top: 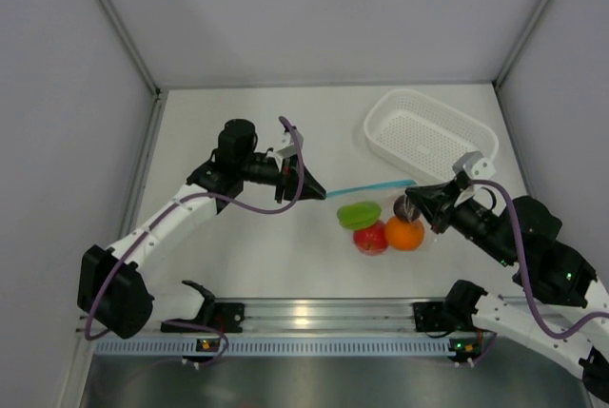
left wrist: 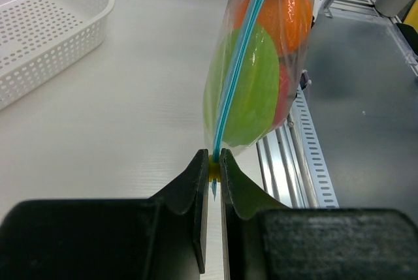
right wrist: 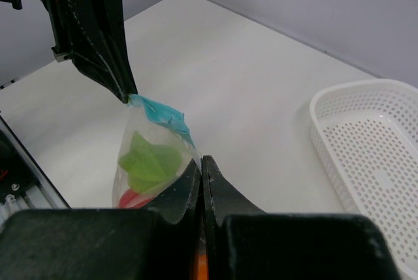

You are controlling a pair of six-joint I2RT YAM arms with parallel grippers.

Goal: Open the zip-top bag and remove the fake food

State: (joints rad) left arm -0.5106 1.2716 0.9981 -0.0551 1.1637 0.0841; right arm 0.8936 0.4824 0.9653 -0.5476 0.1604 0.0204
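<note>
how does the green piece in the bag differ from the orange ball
Colour: the lime-green piece is bright green, while the orange ball is orange.
Shape: the lime-green piece is a flattened oval, and the orange ball is round.
Place: in the top view the lime-green piece lies toward the left gripper, and the orange ball sits beside the right gripper.
Shared: both are inside the zip-top bag, which each gripper pinches.

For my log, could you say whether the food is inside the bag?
Inside: the green piece, orange ball and red ball show through the bag.
</note>
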